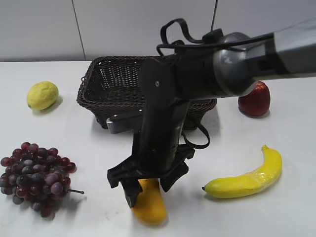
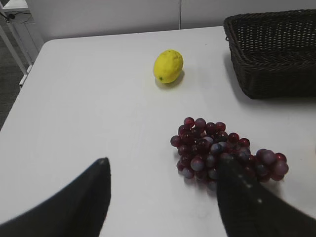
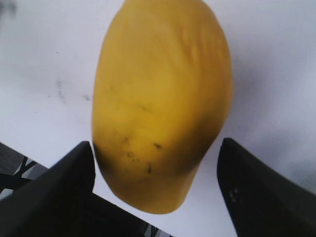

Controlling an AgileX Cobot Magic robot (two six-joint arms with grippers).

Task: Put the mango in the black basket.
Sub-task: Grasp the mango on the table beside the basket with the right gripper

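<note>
White tabletop (image 1: 296,217) runs under everything you see, matte and a little scuffed in the right wrist view; behind it stands a pale panelled wall (image 1: 44,29). Nearest you lies the mango (image 1: 149,201), flat on the table at the front edge of the exterior view; your right gripper (image 1: 148,183) stands over it with its jaws spread wide, one finger (image 3: 54,192) on each side of the fruit's end, and neither clearly touching it. To its left sits a bunch of dark red grapes (image 1: 34,175); to its right lies a yellow banana (image 1: 249,178), well apart from the mango. Your left gripper (image 2: 163,197) hangs open with nothing in it, well above the table. Beyond, the right arm (image 1: 207,74) crosses in front of the black basket (image 1: 106,84) and hides much of its front wall; a lemon (image 1: 42,95) rests left of the basket, a red apple (image 1: 255,100) right of it.
</note>
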